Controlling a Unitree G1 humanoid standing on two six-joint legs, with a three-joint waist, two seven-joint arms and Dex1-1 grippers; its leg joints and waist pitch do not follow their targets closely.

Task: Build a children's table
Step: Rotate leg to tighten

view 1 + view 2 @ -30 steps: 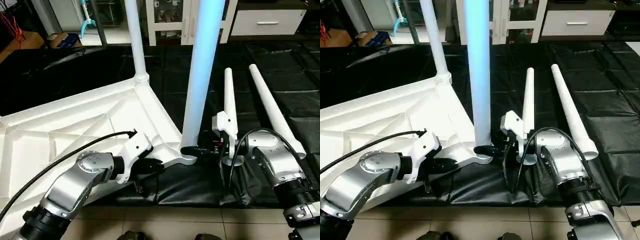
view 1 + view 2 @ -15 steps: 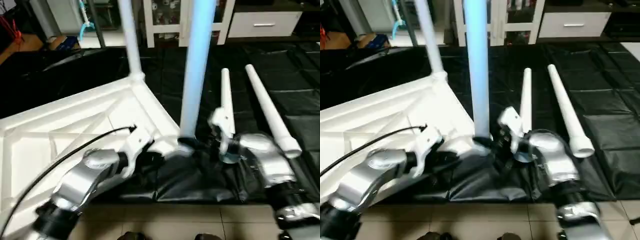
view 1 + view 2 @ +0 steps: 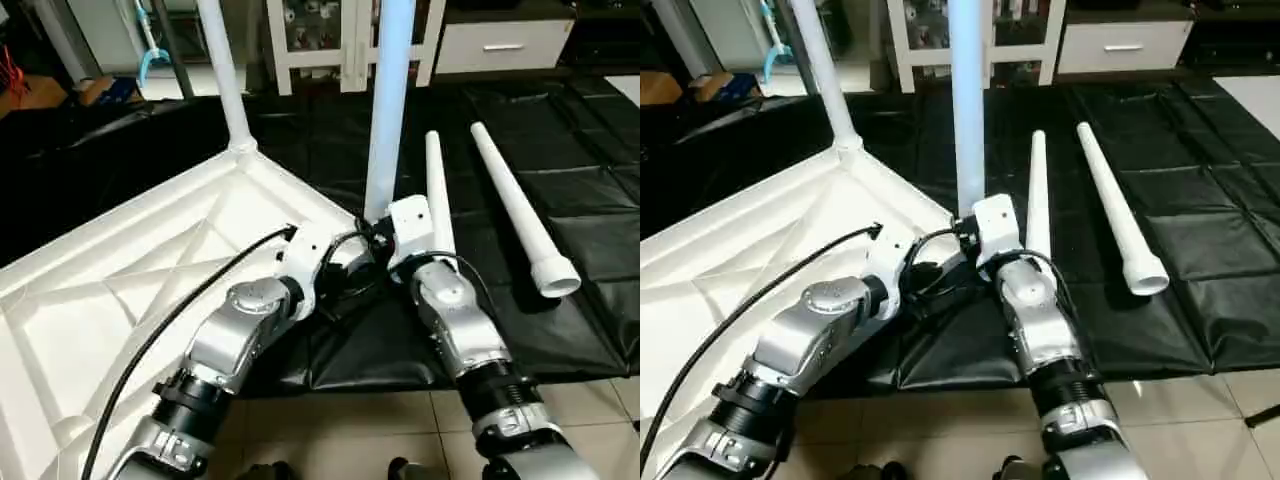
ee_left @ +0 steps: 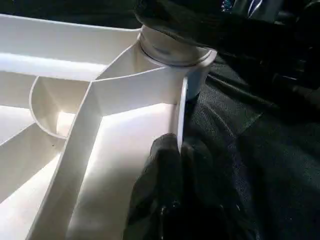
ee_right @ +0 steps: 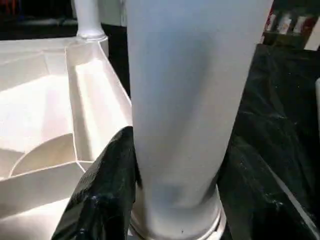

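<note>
Two legs (image 3: 388, 100) upright in tabletop (image 3: 120, 290) | two (image 3: 515, 205) lying flat

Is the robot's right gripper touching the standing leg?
Touching. The right wrist view shows the right gripper around the upright leg just above its socket, with both black fingers pressed against its sides.

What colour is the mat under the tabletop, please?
Black mat, clearest in the left eye view.
</note>
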